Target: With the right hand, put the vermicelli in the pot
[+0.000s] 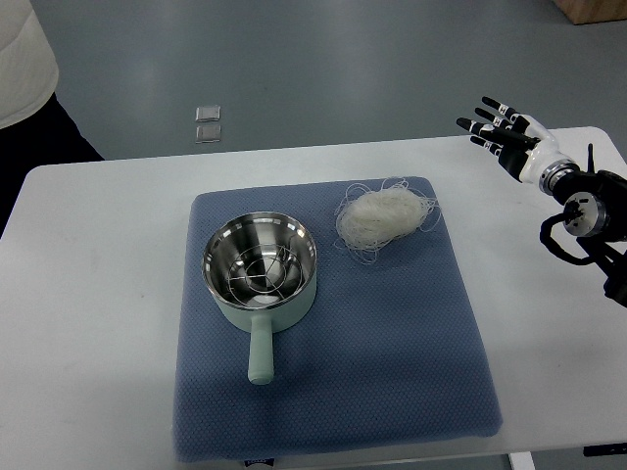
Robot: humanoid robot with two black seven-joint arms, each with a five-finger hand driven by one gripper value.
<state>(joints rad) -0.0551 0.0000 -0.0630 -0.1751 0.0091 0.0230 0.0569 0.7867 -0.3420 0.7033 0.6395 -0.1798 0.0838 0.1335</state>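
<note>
A loose white nest of vermicelli [384, 216] lies on the blue mat [421, 333], toward its far right corner. Left of it stands a pale green pot [261, 271] with a shiny steel inside and a handle pointing toward me; a wire rack shows inside it. My right hand [502, 132] hovers over the table's far right corner, well to the right of the vermicelli and apart from it. Its black fingers are spread and hold nothing. The left arm does not show.
The mat lies on a white table [98, 294]. A person in a white top and dark trousers [24, 88] stands at the far left corner. Two small clear squares [208, 123] lie on the grey floor beyond the table.
</note>
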